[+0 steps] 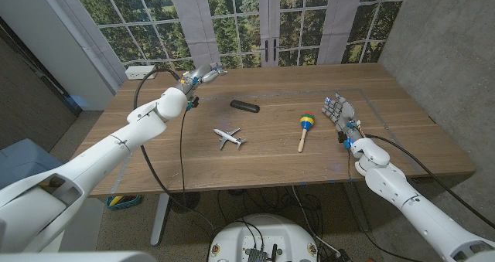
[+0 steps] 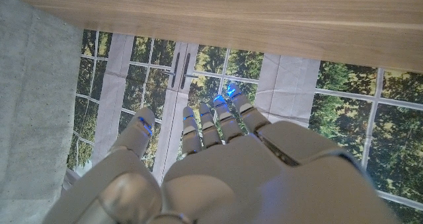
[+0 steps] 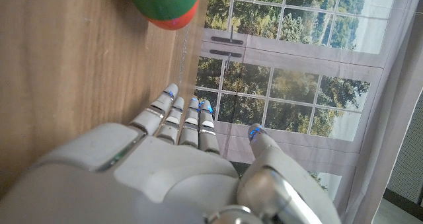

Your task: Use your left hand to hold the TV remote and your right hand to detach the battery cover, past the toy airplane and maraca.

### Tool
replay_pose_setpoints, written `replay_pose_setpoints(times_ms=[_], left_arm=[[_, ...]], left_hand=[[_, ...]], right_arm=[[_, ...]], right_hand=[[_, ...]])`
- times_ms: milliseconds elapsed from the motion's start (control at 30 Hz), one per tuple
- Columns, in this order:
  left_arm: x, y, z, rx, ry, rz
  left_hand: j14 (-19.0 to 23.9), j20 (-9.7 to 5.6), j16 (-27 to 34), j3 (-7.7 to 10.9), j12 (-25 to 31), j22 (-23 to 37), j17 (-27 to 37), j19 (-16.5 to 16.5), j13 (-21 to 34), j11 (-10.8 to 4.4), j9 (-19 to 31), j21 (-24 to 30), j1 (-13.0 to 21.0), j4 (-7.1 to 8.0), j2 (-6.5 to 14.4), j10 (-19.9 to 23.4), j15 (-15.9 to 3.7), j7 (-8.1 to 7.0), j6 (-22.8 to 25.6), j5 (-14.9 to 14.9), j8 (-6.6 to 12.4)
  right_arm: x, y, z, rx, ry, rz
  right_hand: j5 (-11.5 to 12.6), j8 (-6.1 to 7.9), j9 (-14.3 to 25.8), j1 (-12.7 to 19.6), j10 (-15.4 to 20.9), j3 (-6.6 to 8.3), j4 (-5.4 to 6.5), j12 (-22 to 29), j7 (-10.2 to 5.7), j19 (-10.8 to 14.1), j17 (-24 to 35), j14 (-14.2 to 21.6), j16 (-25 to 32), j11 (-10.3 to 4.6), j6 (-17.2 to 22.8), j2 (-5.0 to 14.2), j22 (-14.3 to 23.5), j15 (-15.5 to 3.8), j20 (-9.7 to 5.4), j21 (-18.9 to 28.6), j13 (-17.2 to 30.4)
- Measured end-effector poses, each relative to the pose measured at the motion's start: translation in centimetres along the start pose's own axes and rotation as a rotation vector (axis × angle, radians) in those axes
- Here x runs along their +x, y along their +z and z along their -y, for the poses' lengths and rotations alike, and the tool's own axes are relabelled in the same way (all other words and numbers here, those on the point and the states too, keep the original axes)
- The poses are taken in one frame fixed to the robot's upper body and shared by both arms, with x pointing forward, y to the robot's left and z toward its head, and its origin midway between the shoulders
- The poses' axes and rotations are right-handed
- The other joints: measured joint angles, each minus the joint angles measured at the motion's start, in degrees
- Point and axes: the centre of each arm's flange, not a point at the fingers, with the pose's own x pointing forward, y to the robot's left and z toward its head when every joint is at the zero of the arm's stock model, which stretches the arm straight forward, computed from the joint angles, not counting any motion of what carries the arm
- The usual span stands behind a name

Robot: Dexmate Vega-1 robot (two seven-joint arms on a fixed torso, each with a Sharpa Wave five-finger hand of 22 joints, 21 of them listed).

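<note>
The TV remote (image 1: 245,106), dark and oblong, lies on the wooden table (image 1: 271,150) with its battery cover not discernible at this size; it sits apart from the left hand (image 1: 199,76), toward the table's middle, and well apart from the right hand (image 1: 340,110). The toy airplane (image 1: 228,137) lies nearer the robot than the remote, and the maraca (image 1: 305,128) lies just beside the right hand on its inner side. The left wrist view shows that hand's fingers (image 2: 218,121) spread, holding nothing. The right wrist view shows its fingers (image 3: 178,115) extended, empty, with the maraca's striped head (image 3: 162,4) just beyond the fingertips.
</note>
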Motion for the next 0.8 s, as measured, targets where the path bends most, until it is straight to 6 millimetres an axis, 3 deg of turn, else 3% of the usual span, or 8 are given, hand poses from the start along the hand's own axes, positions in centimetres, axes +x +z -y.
replay_pose_setpoints(times_ms=[33, 200, 800], left_arm=[[0.3, 0.0, 0.1, 0.028, -0.009, 0.001], [1.0, 0.2, 0.1, 0.07, -0.024, 0.005], [3.1, 1.0, 0.7, 0.257, -0.114, 0.037]], left_hand=[[0.0, 0.0, 0.0, 0.0, 0.0, 0.0, 0.0, 0.0, 0.0, 0.0, 0.0, 0.0, 0.0, 0.0, 0.0, 0.0, -0.03, 0.0, 0.0, 0.0, 0.0], [0.2, -0.18, 0.0, 0.0, 0.0, 0.0, 0.0, 0.2, 0.0, 0.01, 0.0, 0.0, 0.6, -0.47, 0.0, 0.6, -0.19, 0.11, 0.5, 0.0, 0.0], [0.5, 0.02, 0.0, 0.0, -0.9, 0.0, 0.0, 0.4, 0.0, -0.92, 0.0, -0.8, 2.0, -2.22, -0.5, -0.3, 0.11, -0.51, 1.1, 0.0, 0.0]], right_arm=[[0.0, 0.2, -0.2, -0.008, 0.002, 0.005], [-0.1, 0.5, -0.7, -0.035, 0.001, 0.015], [-0.9, 1.3, -2.8, -0.094, 0.01, 0.048]], right_hand=[[-0.1, 0.0, 0.0, 0.7, 0.0, 0.06, -0.26, 0.0, 0.0, 0.4, 0.0, 0.2, 0.3, 0.0, 0.0, -0.66, 0.0, 0.2, 0.42, 0.0, 0.0], [-0.1, 0.0, 0.0, 1.1, 0.3, 0.09, -0.87, 0.0, 0.0, 1.6, 0.0, 1.1, 0.4, -0.33, 0.0, -0.2, 0.3, 0.48, 1.61, 0.3, 0.0], [-0.3, 0.0, 0.0, 1.4, 0.3, 0.58, -1.82, 0.0, -0.53, 1.6, 0.1, 1.1, 0.9, -0.31, 0.1, 0.1, 0.3, 0.48, 1.61, 0.3, 0.0]])
